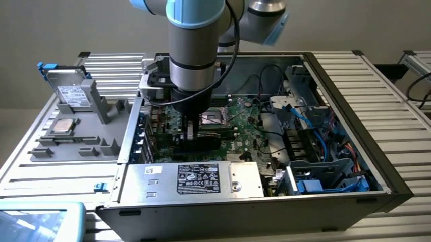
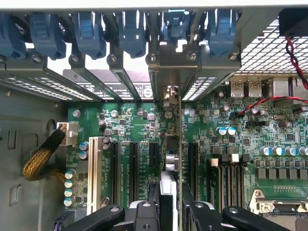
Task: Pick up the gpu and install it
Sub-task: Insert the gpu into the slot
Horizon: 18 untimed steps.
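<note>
Inside the open computer case (image 1: 377, 166), my gripper (image 1: 192, 135) hangs low over the green motherboard (image 1: 246, 128). It is shut on the gpu (image 1: 200, 146), which shows as a dark upright slab below the fingers. In the wrist view the gpu (image 2: 178, 144) is seen edge-on as a thin vertical line between my fingers (image 2: 144, 214). It stands among the black expansion slots (image 2: 192, 163), and its silver end bracket (image 2: 166, 72) reaches the rear slot openings. Whether the card's edge sits in a slot is hidden.
A grey fixture (image 1: 88, 143) at the exterior view's left carries a silver labelled drive with blue clips (image 1: 70, 93) and a small square chip (image 1: 64, 126). The power supply (image 1: 202, 179), blue cables (image 1: 323, 146), blue slot latches (image 2: 86, 31), a white slot (image 2: 94, 173) and a yellow-sleeved cable (image 2: 41, 161) crowd the case.
</note>
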### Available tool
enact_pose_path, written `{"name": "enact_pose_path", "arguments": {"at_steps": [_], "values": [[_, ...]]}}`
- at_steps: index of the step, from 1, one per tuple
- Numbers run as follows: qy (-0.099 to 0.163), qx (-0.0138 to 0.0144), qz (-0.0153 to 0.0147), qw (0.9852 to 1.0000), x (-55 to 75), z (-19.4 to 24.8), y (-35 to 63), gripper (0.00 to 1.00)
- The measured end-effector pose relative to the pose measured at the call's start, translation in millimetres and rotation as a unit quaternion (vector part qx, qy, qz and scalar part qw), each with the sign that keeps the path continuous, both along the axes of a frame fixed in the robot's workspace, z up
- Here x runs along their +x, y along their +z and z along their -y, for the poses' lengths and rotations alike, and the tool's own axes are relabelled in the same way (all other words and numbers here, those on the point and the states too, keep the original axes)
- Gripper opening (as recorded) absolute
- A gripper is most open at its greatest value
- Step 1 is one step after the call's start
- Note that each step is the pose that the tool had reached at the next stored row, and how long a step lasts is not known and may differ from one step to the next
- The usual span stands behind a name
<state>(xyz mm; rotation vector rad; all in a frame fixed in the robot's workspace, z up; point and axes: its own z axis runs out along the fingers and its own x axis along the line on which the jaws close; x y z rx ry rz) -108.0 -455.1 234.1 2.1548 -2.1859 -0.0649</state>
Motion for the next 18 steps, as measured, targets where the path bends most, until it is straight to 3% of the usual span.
{"name": "enact_pose_path", "arguments": {"at_steps": [18], "values": [[0.0,-0.0001,-0.0001,1.0,0.0,0.0,-1.6,0.29]]}}
